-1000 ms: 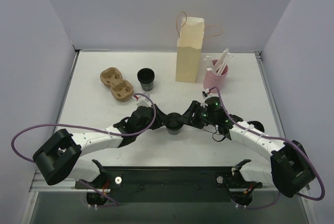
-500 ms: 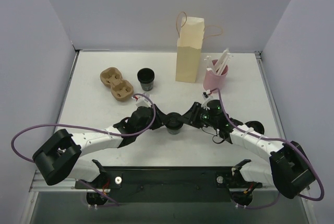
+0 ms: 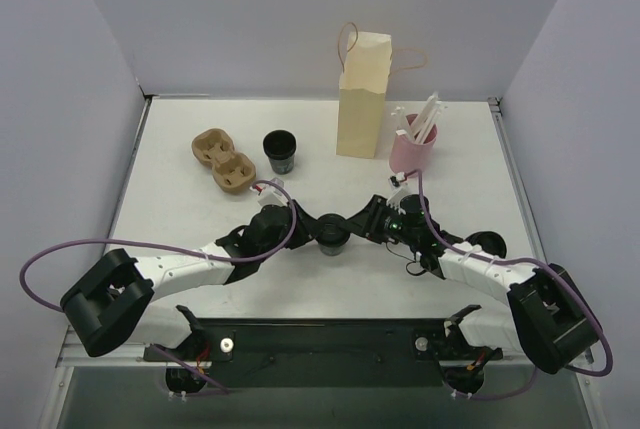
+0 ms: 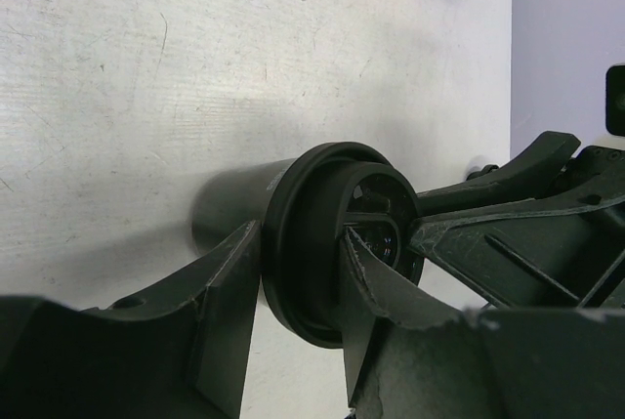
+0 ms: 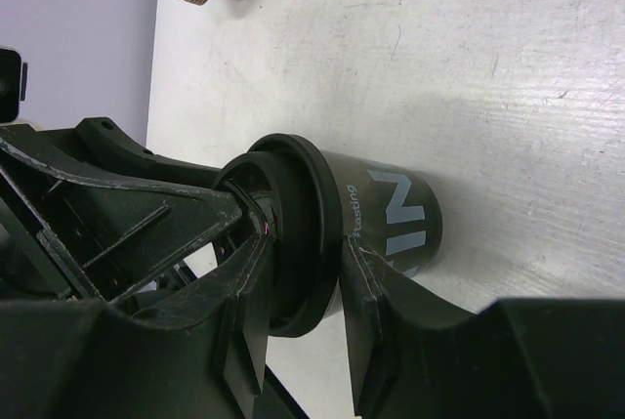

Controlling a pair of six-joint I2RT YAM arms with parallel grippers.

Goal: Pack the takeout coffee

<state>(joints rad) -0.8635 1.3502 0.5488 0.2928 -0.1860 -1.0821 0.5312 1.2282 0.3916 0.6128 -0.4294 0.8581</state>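
As left fingers (image 4: 220, 321) clamp the lidded cup (image 4: 234, 206), right fingers (image 5: 391, 326) clamping too

The left arm (image 3: 185, 266) and right arm (image 3: 487, 271) have white shells, black joints and purple cables (image 3: 140, 242) looping out at eight and four o'clock. The left gripper (image 4: 298, 243) and right gripper (image 5: 308, 253) are scuffed black.

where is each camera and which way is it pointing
Top external: above, behind the bases, looking down at the table; both arms show, left gripper and right gripper at the coffee cup.
Left wrist: on the left arm, facing right; own fingers straddle the cup.
Right wrist: on the right arm, facing left; own fingers likewise.
Shared: the cup, seen by all three.
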